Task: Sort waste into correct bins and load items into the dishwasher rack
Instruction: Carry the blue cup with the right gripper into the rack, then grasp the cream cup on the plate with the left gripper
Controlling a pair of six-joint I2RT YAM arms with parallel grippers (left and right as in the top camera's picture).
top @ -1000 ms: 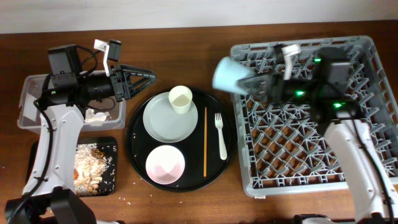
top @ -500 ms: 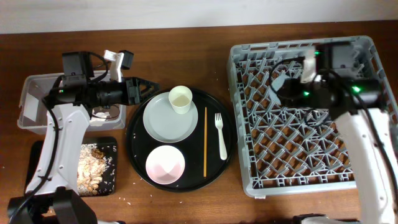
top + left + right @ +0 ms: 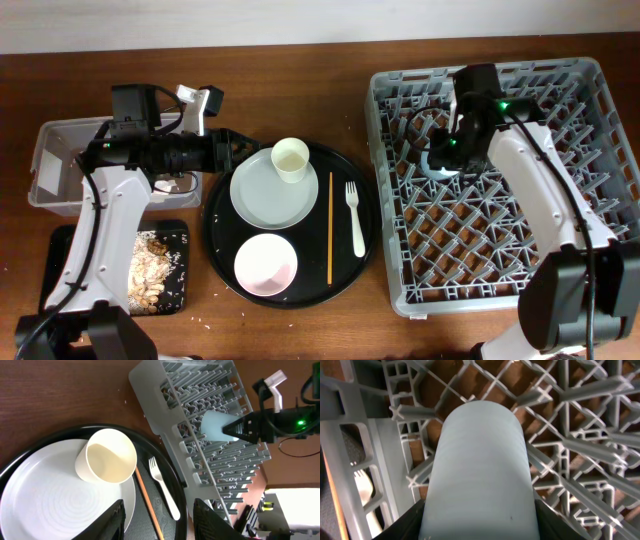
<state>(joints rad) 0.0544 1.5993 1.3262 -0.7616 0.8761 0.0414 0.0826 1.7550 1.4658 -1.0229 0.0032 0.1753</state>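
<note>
My right gripper (image 3: 448, 152) is shut on the light blue cup (image 3: 438, 163), holding it low over the pegs in the back left part of the grey dishwasher rack (image 3: 500, 270). In the right wrist view the cup (image 3: 479, 460) fills the space between the fingers (image 3: 479, 527). My left gripper (image 3: 240, 150) is open and empty, by the left rim of the round tray, pointing at the cream cup (image 3: 290, 158). That cup stands on the pale plate (image 3: 262, 195). The pink-white bowl (image 3: 266, 265), chopstick (image 3: 330, 228) and white fork (image 3: 355, 220) lie on the same tray.
The round black tray (image 3: 218, 235) sits at centre. The clear tub (image 3: 50, 165) at far left holds white tissue (image 3: 160, 185). The shallow black tray (image 3: 60, 250) below it holds food scraps (image 3: 150, 265). The rack's left wall (image 3: 150, 390) shows in the left wrist view.
My right gripper carried the blue cup from above the rack's left edge into the rack and lowered it. My left gripper moved slightly lower.
</note>
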